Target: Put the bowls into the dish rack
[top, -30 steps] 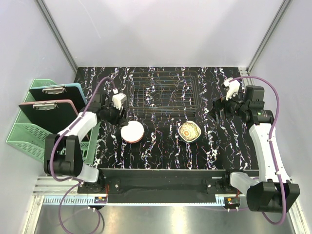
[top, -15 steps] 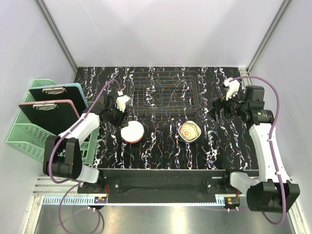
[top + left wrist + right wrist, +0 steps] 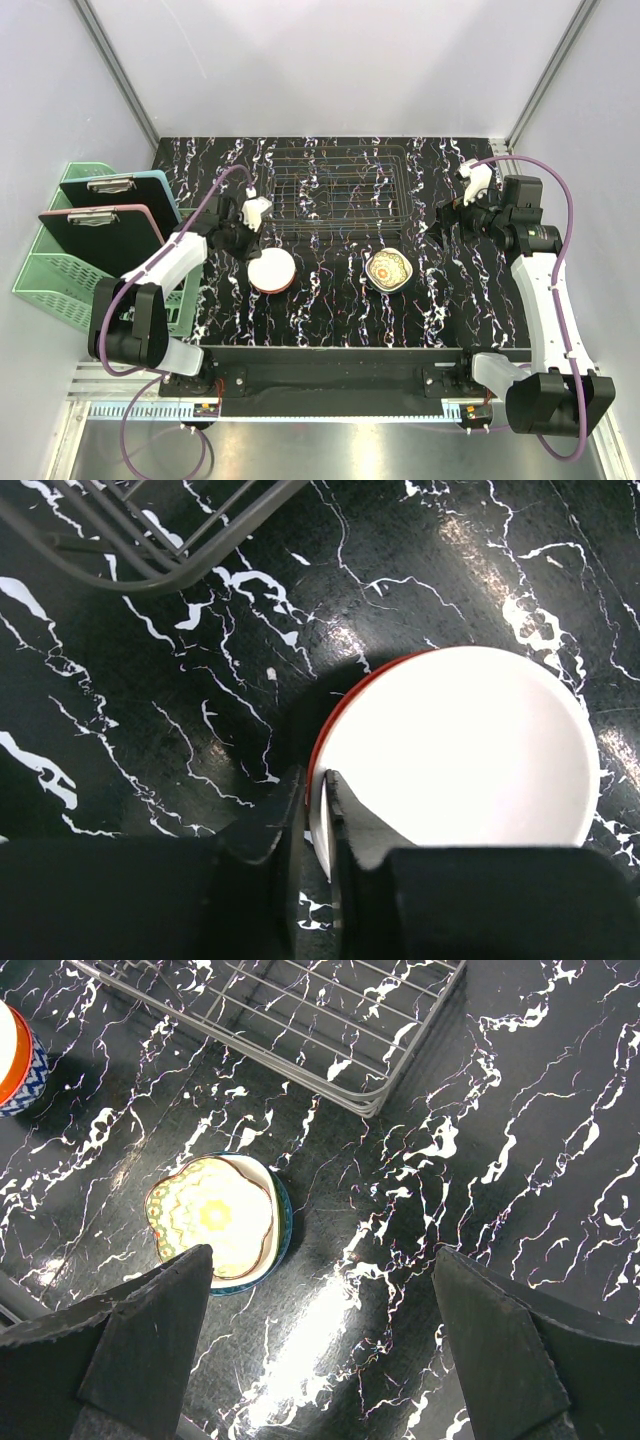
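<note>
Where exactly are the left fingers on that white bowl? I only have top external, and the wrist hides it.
Observer: Left wrist shows the left fingers pinched on the rim of the white bowl, one inside, one outside.
Operator: Right side?
Observer: Right fingers spread wide; floral bowl sits on the table below them, untouched.
Operator: White bowl's outside?
Observer: Right wrist shows a blue-and-white pattern under an orange band.

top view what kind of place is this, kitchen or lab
Likely a robot test cell, not a kitchen: blank white walls, metal framing, robot arms bolted to a black marbled table holding a dish rack, a white bowl and a patterned bowl.
</note>
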